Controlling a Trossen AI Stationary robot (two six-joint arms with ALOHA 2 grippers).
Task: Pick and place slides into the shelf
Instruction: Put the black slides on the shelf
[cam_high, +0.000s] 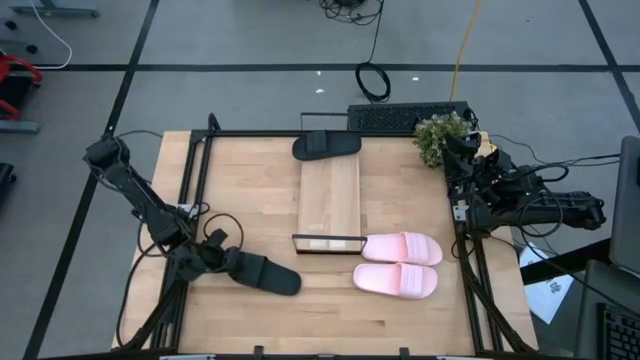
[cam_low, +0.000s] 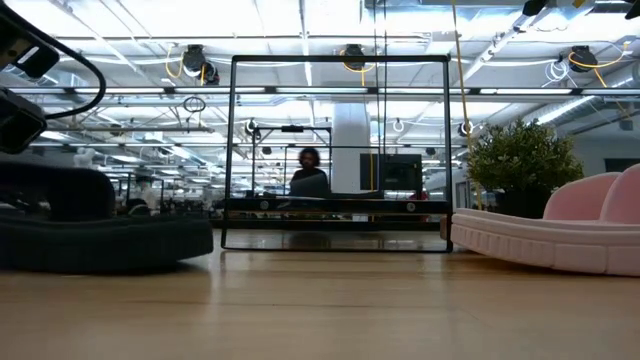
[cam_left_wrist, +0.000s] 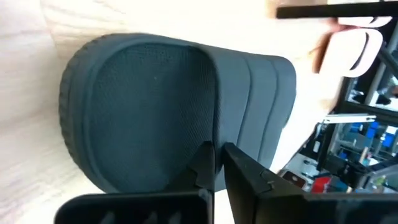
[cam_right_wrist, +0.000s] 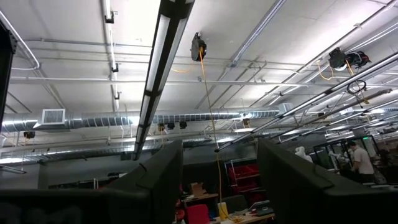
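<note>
One black slide lies flat on the tabletop at the near left; it also shows in the low view and the left wrist view. My left gripper is shut at its left end. A second black slide lies at the far end of the shelf plank, whose black frame stands at the near end. Two pink slides lie side by side on the table right of the frame. My right gripper is open, empty and points up at the table's right edge. My left gripper has its two fingers almost together on the black slide's strap, at its edge facing the heel. The fingers come from above, slanting down. The contact itself is hidden behind the fingers. The slide's sole rests flat on the table.
A potted plant stands at the far right corner and a keyboard lies beyond the far edge. A black frame rail runs along the table's left side. Bare wood lies between that rail and the shelf. A person sits far behind.
</note>
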